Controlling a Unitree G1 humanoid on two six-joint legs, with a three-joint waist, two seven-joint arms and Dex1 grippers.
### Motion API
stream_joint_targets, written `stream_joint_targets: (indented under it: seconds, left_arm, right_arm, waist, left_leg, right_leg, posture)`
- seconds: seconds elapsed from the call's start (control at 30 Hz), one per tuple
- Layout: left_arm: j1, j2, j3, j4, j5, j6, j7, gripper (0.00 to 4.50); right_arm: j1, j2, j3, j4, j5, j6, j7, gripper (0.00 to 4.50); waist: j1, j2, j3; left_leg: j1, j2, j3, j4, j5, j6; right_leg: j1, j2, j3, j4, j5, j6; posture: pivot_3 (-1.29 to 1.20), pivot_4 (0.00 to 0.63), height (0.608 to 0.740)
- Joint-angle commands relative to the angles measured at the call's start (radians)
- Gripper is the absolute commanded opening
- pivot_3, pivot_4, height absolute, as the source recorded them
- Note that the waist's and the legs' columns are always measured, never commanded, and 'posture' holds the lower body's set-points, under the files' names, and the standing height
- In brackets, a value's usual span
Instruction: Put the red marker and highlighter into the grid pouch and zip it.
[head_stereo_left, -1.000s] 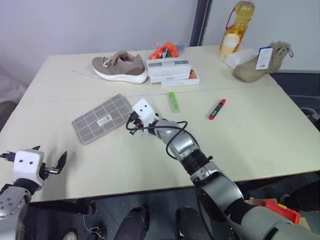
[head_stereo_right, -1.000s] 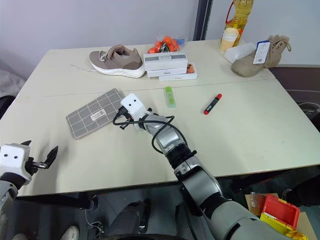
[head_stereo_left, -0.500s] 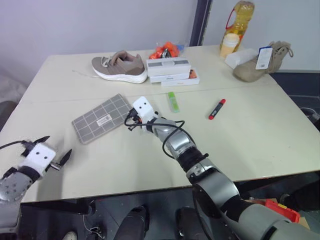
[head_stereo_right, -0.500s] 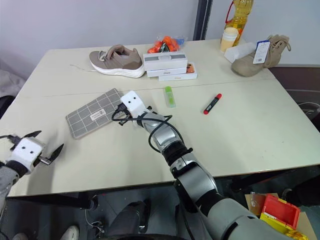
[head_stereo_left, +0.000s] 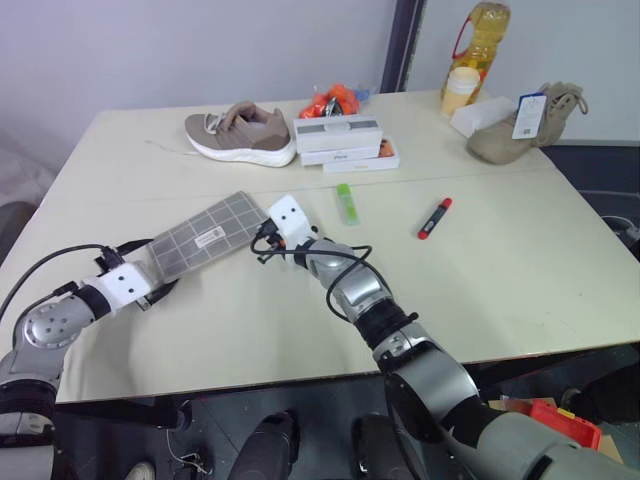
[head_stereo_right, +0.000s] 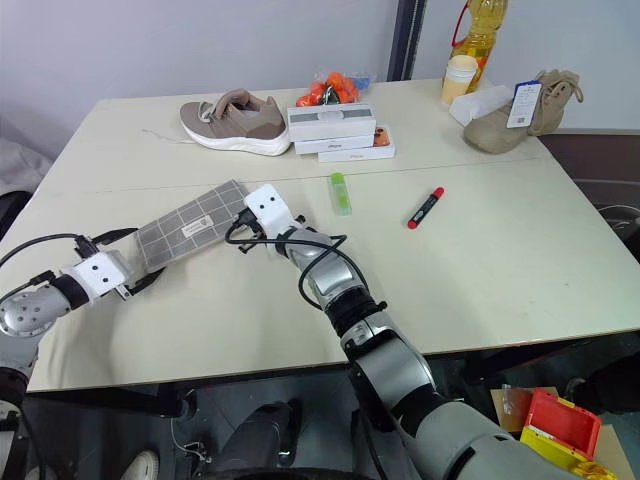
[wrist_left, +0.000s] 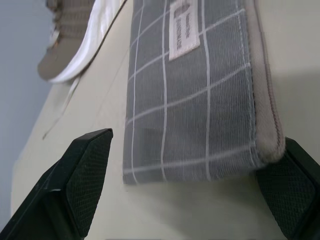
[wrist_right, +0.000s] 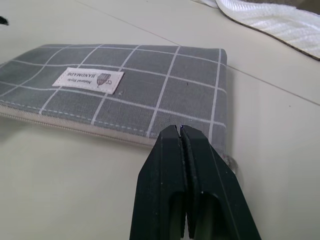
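Left eye view: grid pouch (head_stereo_left: 201, 238) left of centre on cream table (head_stereo_left: 520, 260), 2 pens centre-right: highlighter (head_stereo_left: 346, 203), red marker (head_stereo_left: 434, 218).
Left wrist view: left gripper (wrist_left: 190, 187) spread wide, straddling pouch's near end.
Right wrist view: right gripper (wrist_right: 182, 134) pressed together at pouch's zipper corner.
Pouch looks soft, light, floppy; best pinched at end seams. Table smooth; grey wall behind.

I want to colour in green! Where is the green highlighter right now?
The highlighter lies on the table near the middle, just in front of the stacked white boxes, with the red marker off to its right.
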Motion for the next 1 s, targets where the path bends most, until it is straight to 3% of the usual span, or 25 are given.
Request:
stream_joint_targets:
  seconds: [0.03, 0.07, 0.17, 0.4, 0.63, 0.8, 0.9, 1.0]
  left_arm:
    - [-0.041, -0.014, -0.057, 0.064, 0.014, -0.059, -0.037, 4.50]
    - [-0.053, -0.019, -0.063, 0.075, 0.009, -0.069, -0.043, 4.50]
    - [-0.074, -0.025, -0.071, 0.101, -0.003, -0.106, -0.057, 3.70]
    - [-0.079, -0.023, -0.074, 0.128, -0.019, -0.137, -0.066, 0.03]
    - [-0.039, -0.028, -0.045, 0.071, -0.078, -0.117, -0.065, 0.03]
    - [0.060, -0.081, -0.002, -0.237, -0.217, 0.111, -0.057, 0.03]
    - [0.126, -0.124, 0.008, -0.440, -0.255, 0.268, -0.020, 0.00]
    - [0.171, -0.173, 0.009, -0.586, -0.259, 0.392, 0.030, 0.00]
  right_arm:
    - [0.003, 0.005, -0.004, -0.062, -0.003, -0.003, 0.000, 0.09]
    - [0.005, 0.004, -0.004, -0.065, -0.004, -0.001, -0.002, 0.09]
    - [0.014, 0.002, -0.003, -0.080, -0.005, 0.005, -0.001, 0.00]
    - [0.039, 0.000, 0.009, -0.111, -0.010, 0.018, 0.004, 0.00]
    - [0.048, -0.004, 0.013, -0.135, -0.009, 0.021, 0.007, 0.00]
    - [0.056, -0.065, -0.036, -0.255, 0.036, 0.020, 0.049, 0.00]
    - [0.095, -0.127, -0.062, -0.365, 0.087, 0.102, 0.123, 0.83]
    - [0.128, -0.176, -0.081, -0.450, 0.110, 0.183, 0.142, 2.30]
  waist:
    - [0.000, 0.000, 0.000]
    - [-0.001, 0.000, 0.000]
    - [-0.002, 0.000, 0.000]
    - [-0.005, 0.000, 0.000]
    - [-0.017, 0.000, 0.000]
    - [-0.024, 0.000, 0.000]
    - [-0.026, -0.001, 0.000]
    - [-0.026, 0.000, 0.000]
  left_leg:
    - [0.000, 0.000, 0.000, 0.000, 0.000, 0.000]
    - [0.000, 0.000, 0.000, 0.000, 0.000, 0.000]
    - [0.000, 0.000, 0.000, 0.000, 0.000, 0.000]
    - [0.000, 0.000, 0.000, 0.000, 0.000, 0.000]
    - [0.000, 0.000, 0.000, 0.000, 0.001, -0.001]
    - [-0.001, 0.000, 0.000, 0.001, 0.001, -0.001]
    - [-0.001, 0.000, 0.000, 0.001, 0.001, -0.001]
    - [-0.001, 0.000, 0.000, 0.001, 0.001, -0.001]
  right_leg:
    - [0.000, 0.000, 0.000, 0.000, 0.000, 0.000]
    - [0.000, 0.000, 0.000, 0.000, 0.000, 0.000]
    - [0.000, 0.000, 0.000, 0.001, 0.000, 0.000]
    - [0.000, 0.000, 0.000, 0.004, 0.000, 0.000]
    - [0.000, 0.000, 0.001, 0.007, 0.000, 0.000]
    - [0.000, 0.000, 0.002, 0.007, 0.000, 0.000]
    - [0.000, 0.000, 0.002, 0.007, 0.000, 0.000]
    - [0.000, 0.000, 0.003, 0.007, 0.000, 0.000]
  posture:
    - [0.00, 0.150, 0.740]
    - [0.00, 0.150, 0.740]
    - [0.00, 0.150, 0.740]
    - [0.00, 0.150, 0.740]
    - [0.00, 0.150, 0.740]
    - [0.00, 0.150, 0.740]
    - [0.00, 0.150, 0.740]
    - [0.00, 0.150, 0.740]
